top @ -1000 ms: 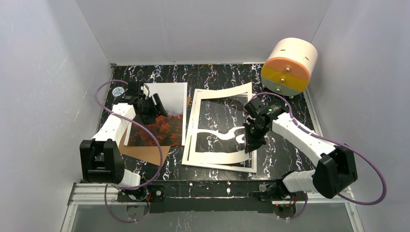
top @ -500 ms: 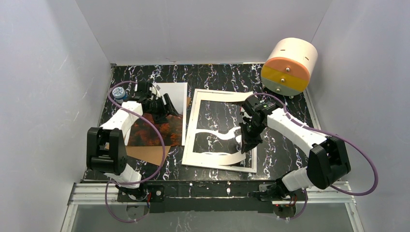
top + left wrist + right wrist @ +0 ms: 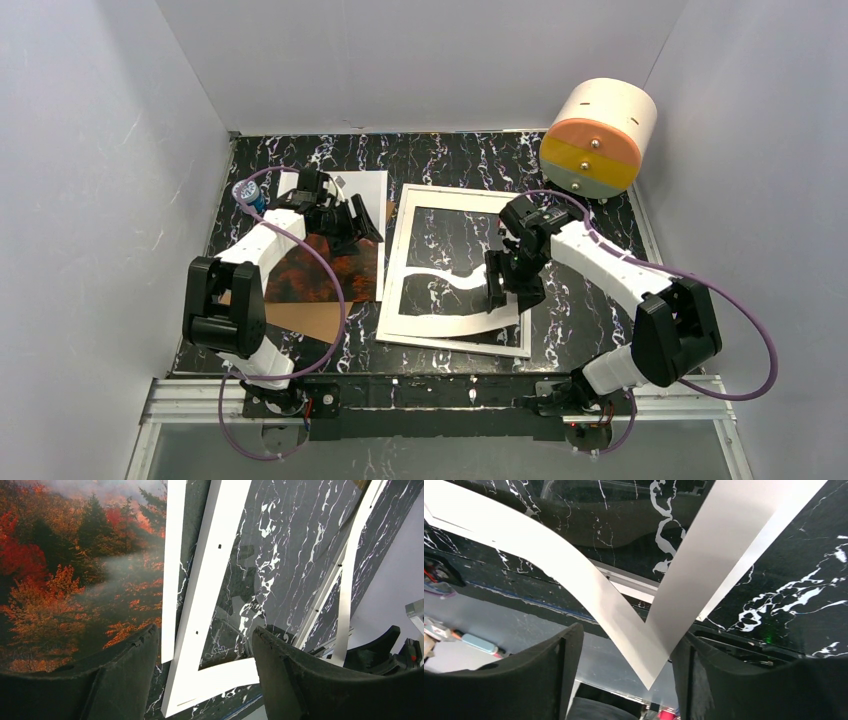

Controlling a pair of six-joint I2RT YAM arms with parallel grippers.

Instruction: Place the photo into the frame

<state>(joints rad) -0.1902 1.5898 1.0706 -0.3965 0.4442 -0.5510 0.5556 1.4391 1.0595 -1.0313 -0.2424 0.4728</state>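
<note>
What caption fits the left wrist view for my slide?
Open left gripper over the photo and the frame.

The top view looks down from above and behind the arm bases (image 3: 290, 398), taking in the table (image 3: 450, 160), the photo (image 3: 350, 272) left of centre and the frame (image 3: 393, 290) in the middle. The left wrist camera sits close, facing past the left fingers (image 3: 125, 680) at its bottom edge toward the photo (image 3: 75, 570), upper left, and the frame (image 3: 205, 595), centre, both shared with the top view. The right wrist camera, closer still, looks between the right fingers (image 3: 549, 680) at a white mat (image 3: 729, 545) corner.
</note>
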